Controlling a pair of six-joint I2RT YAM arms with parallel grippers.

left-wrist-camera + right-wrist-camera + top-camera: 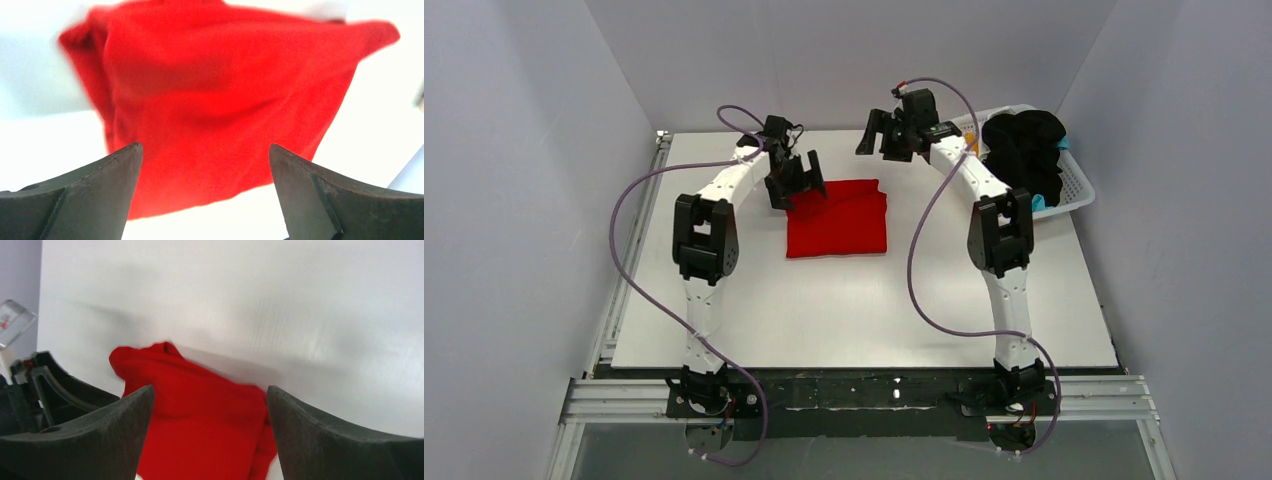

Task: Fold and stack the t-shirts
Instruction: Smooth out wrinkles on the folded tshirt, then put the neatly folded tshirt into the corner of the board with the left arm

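Note:
A bright red t-shirt (838, 219) lies folded into a rough square on the white table (864, 310), toward the back centre. My left gripper (796, 183) hovers over its left back corner, open and empty; the left wrist view shows the red cloth (220, 100) spread below the two dark fingers (95, 195). My right gripper (886, 133) hangs open in the air behind the shirt's right side, holding nothing; its wrist view looks down on the red shirt (200, 420). A black t-shirt (1027, 150) is heaped in the basket, with teal cloth (1042, 203) and a bit of orange-yellow (971, 130) beside it.
A white lattice basket (1076, 190) stands at the back right corner of the table, close to the right arm's elbow. Grey walls enclose the table on three sides. The left gripper's body (45, 390) shows at the left edge of the right wrist view.

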